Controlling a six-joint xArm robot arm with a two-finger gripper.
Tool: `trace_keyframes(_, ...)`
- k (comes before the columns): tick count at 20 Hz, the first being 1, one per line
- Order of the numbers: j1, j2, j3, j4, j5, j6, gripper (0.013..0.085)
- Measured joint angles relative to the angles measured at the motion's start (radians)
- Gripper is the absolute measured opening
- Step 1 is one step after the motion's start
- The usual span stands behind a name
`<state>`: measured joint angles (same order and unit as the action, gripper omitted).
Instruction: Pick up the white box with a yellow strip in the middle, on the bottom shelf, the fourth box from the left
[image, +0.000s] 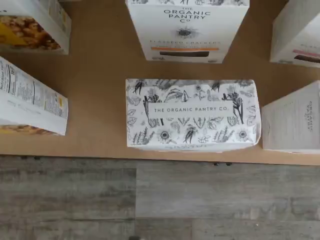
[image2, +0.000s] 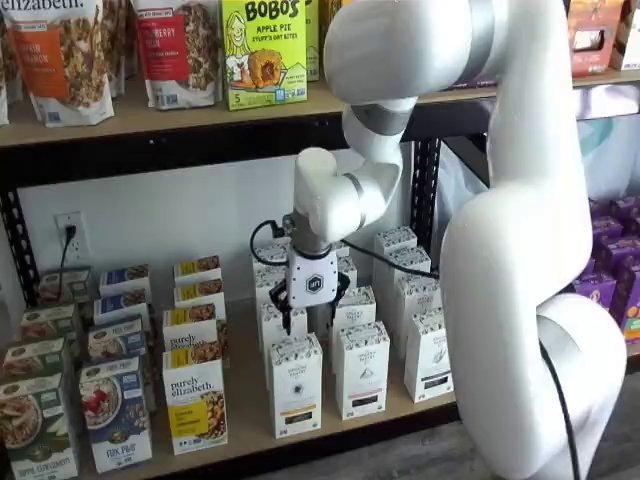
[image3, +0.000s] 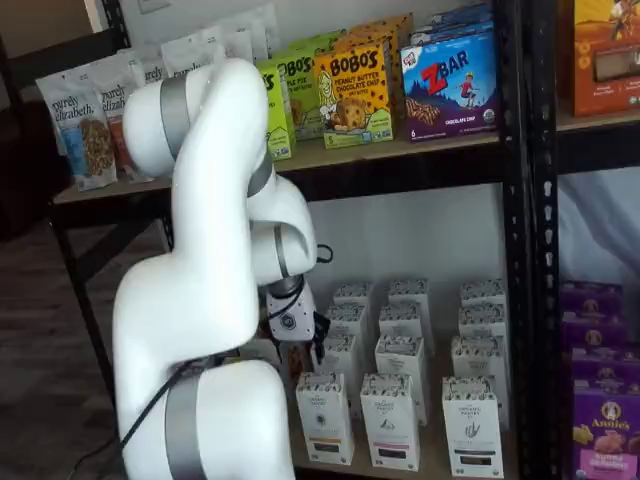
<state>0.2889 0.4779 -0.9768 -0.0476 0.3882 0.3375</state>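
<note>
Two black fingers hung under the gripper (image2: 312, 312) in a shelf view, but honestly I couldn't tell if they were apart or closed; nothing sat between them and they touched no carton; the other shelf view had the gripper (image3: 300, 345) mostly tucked behind the arm. The white arm (image2: 520, 230) came down from the upper right, bent at the elbow, wrist pointing straight down over the front rows of the bottom shelf (image2: 250, 425). The white box (image2: 296, 385) stood upright at the shelf's front edge, just below the gripper, with a like carton (image2: 362, 368) beside it; the wrist view looked straight down on its floral top (image: 192, 114). Granola boxes (image2: 195, 400) filled the shelf's left part, more white cartons behind.
</note>
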Motion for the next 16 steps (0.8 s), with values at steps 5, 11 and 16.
trace_keyframes(5, 0.006, 0.036, -0.036, 0.006, -0.004, -0.001, 0.085)
trace_keyframes(11, 0.004, 0.055, -0.049, -0.022, -0.006, 0.025, 0.085)
trace_keyframes(16, -0.001, 0.071, -0.054, -0.016, -0.018, 0.015, 0.085)
